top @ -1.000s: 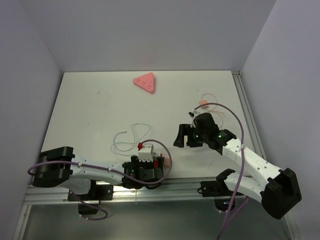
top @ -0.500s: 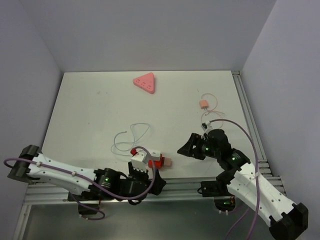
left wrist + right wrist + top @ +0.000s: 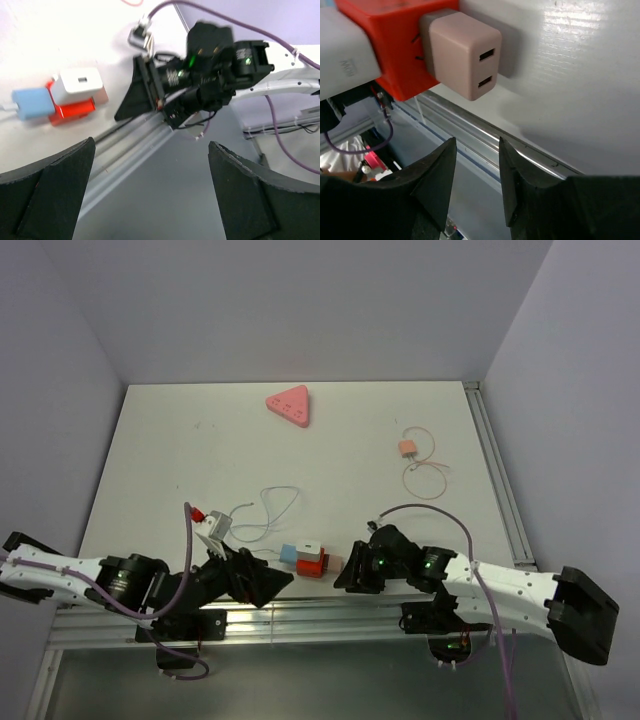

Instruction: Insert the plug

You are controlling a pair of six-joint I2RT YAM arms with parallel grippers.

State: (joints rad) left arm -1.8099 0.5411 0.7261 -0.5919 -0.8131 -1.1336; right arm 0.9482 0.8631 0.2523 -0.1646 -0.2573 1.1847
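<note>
The right arm has dropped from mid-table to the near edge. The right gripper (image 3: 343, 578) now lies low just beside the beige two-port charger cube (image 3: 462, 55), and the left gripper (image 3: 278, 583) has drawn back to the left of the red plastic socket block (image 3: 312, 567). The cube stands against the block's right-hand face, close to the front edge of the white table (image 3: 180, 460). The right wrist view shows a thin dark seam with prongs between cube and block, so I judge the plug not quite home. To finish well, press squarely on the port face along the line of the prongs, low and level. Something should also back the block from the side of the blue cable plug (image 3: 289, 554), or the whole cluster may slide along the edge. The right fingers (image 3: 432, 180) have narrowed to a slim gap with nothing in it; whether they touch the cube I cannot tell. The left jaws gape wide and empty.
</note>
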